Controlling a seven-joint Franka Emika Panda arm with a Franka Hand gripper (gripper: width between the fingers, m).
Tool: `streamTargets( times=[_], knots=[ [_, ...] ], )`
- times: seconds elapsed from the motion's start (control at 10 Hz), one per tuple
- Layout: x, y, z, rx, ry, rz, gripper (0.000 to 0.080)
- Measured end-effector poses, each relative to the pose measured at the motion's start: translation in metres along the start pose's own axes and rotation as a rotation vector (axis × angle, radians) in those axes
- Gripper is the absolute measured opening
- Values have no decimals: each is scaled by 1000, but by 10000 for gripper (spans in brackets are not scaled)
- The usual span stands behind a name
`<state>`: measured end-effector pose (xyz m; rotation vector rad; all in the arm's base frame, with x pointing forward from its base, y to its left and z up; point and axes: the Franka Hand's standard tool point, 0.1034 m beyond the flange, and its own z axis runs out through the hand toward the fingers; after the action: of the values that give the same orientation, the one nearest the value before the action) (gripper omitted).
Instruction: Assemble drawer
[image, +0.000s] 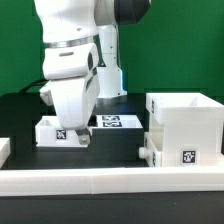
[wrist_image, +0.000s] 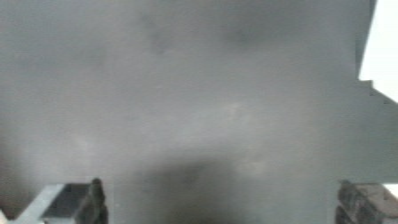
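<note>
Because this white plastic looks light, stiff and slick, I'd pinch a thin wall. My claw (wrist_image: 217, 203) gapes empty beside the tray (image: 55, 130); casing (image: 185, 125) sits at the exterior view's right.

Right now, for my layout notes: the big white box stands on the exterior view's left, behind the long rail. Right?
Not quite. The big white box stands on the exterior view's right, not its left, behind the long rail. The exterior view shows this.
</note>
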<state>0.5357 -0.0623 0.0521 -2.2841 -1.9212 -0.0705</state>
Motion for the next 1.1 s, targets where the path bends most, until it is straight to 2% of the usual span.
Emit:
streamTargets(
  times=[0.2,0.4,0.9,1.0,1.1],
  knots=[
    [-12,-17,-4,1,-12,33,649],
    [-12,-17,-2,4,-11,48,649],
    [-11,-18,0,6,-9,405,649],
    [-15,-22,0,-8,-9,500,649],
    [-19,-29,-6,-34,-12,592,649]
  ],
)
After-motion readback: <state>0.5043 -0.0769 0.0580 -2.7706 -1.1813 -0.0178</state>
